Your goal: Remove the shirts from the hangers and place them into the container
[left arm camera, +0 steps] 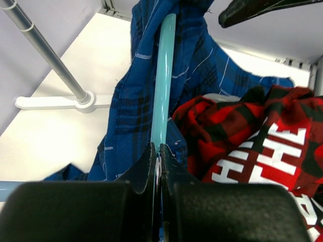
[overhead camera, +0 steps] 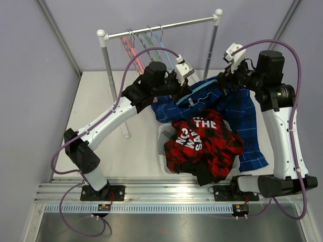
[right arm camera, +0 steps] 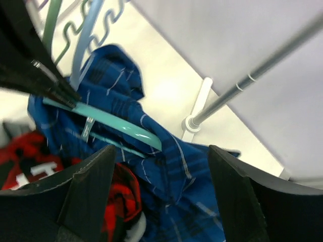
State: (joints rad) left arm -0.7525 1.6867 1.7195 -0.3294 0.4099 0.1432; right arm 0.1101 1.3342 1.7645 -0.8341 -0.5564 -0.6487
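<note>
**Top external view.** The container [overhead camera: 162,135] sits on the tabletop [overhead camera: 101,146]. Only its left rim and parts of its right rim show, because the red plaid shirt [overhead camera: 204,143] lies heaped over it, white lettering up. The blue plaid shirt [overhead camera: 241,118] is draped behind the container and down its right side. The left claw [overhead camera: 186,92] is behind the container, at the teal hanger [overhead camera: 198,91] inside the blue plaid shirt. The right claw [overhead camera: 225,80] is behind the container's right end, above the same shirt. The rail [overhead camera: 161,27] stands well behind the container and carries the remaining hangers [overhead camera: 144,45].

**Left wrist view.** The left claw [left arm camera: 157,157] is fully closed, pinching the teal hanger [left arm camera: 164,75] between its fingertips. The blue plaid shirt [left arm camera: 128,101] hangs around the hanger arm. The red plaid shirt [left arm camera: 252,131] lies just beside it on the right.

**Right wrist view.** The right claw [right arm camera: 160,151] has its fingers [right arm camera: 91,186] spread wide, and nothing is gripped between them. Below the gap lie the blue plaid shirt [right arm camera: 176,181] and one arm of the teal hanger [right arm camera: 116,123]. The left claw [right arm camera: 48,83] clamps the hanger at the upper left. The red plaid shirt [right arm camera: 25,151] shows at the lower left.
</note>
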